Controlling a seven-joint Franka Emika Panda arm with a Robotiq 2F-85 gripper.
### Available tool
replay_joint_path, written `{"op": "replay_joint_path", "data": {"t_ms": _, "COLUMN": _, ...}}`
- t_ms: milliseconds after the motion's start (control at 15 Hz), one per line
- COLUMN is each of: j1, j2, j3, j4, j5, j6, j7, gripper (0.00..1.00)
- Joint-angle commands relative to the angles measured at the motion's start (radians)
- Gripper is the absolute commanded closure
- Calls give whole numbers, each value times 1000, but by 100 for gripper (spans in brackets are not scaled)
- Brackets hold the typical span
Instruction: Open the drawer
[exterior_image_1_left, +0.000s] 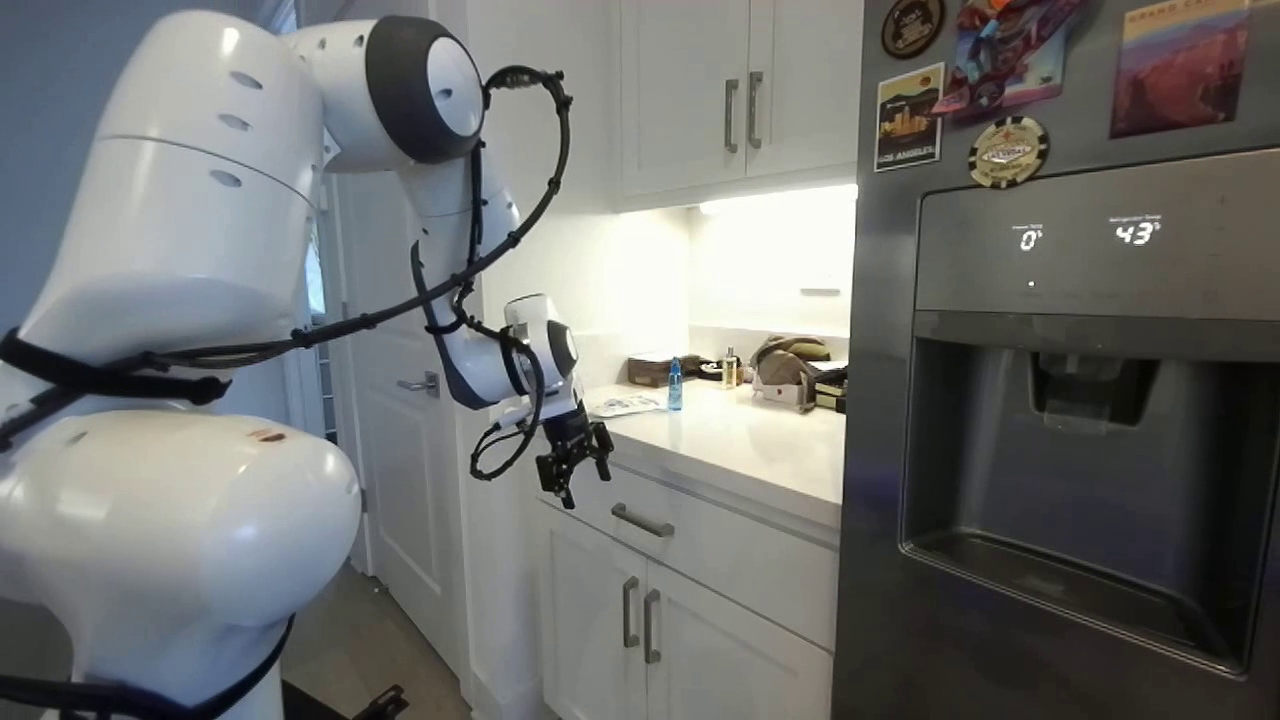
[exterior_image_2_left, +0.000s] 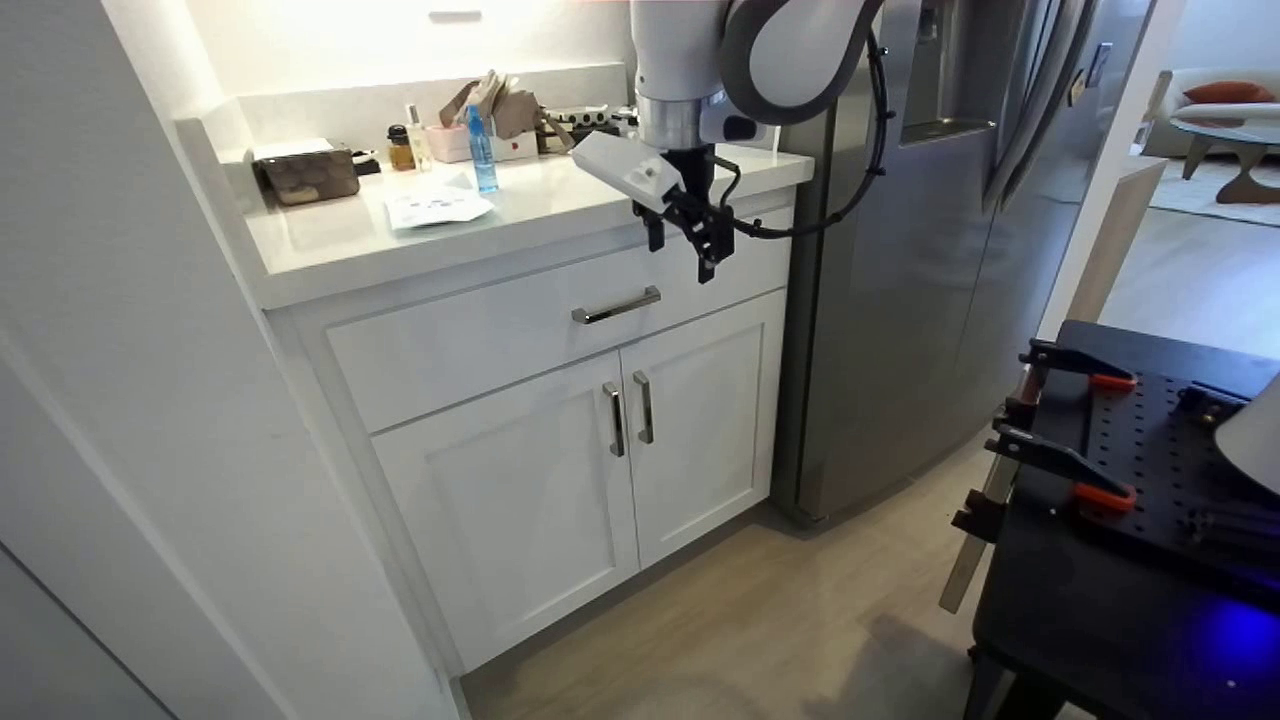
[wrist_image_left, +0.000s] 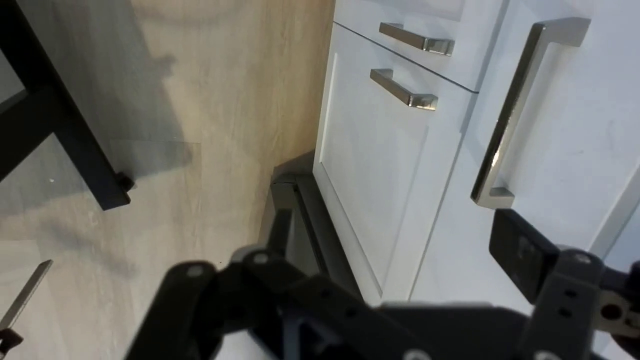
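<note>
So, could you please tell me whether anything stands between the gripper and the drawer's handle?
Nothing visible does: the open gripper hangs in front of the drawer, apart from its handle, with no object between them in any view.

Polished metal handle (wrist_image_left: 509, 114), smooth, painted-looking drawer (exterior_image_2_left: 450, 350)
The handle gleams near the fingers (wrist_image_left: 522, 255), which look matt. Behind them in an exterior view, the countertop (exterior_image_2_left: 550, 190) is smooth and lightly glossy; to their right in both exterior views, the refrigerator (exterior_image_2_left: 890, 300) has a satin metal finish. Below them, the floor (exterior_image_2_left: 700, 610) is wood-grained and mostly matt.
</note>
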Motion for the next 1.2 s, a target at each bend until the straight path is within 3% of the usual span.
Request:
{"op": "replay_joint_path", "data": {"t_ms": 0, "j1": 33, "j2": 37, "j3": -24, "j4": 22, "j5": -12, "j6": 23, "j7": 32, "gripper": 0}}
{"op": "replay_joint_path", "data": {"t_ms": 267, "j1": 47, "j2": 64, "j3": -28, "j4": 33, "j5": -2, "j6": 30, "j7": 10, "gripper": 0}}
{"op": "replay_joint_path", "data": {"t_ms": 333, "j1": 36, "j2": 35, "j3": 8, "j4": 17, "j5": 33, "j6": 36, "j7": -53, "gripper": 0}}
{"op": "replay_joint_path", "data": {"t_ms": 400, "j1": 43, "j2": 51, "j3": -22, "j4": 16, "j5": 17, "j6": 24, "j7": -23, "gripper": 0}}
{"op": "replay_joint_path", "data": {"t_ms": 867, "j1": 52, "j2": 49, "j3": -7, "j4": 21, "j5": 25, "j6": 27, "j7": -39, "gripper": 0}}
{"op": "replay_joint_path", "data": {"t_ms": 1133, "j1": 109, "j2": 33, "j3": -79, "j4": -61, "j5": -72, "j6": 206, "j7": 85, "gripper": 0}}
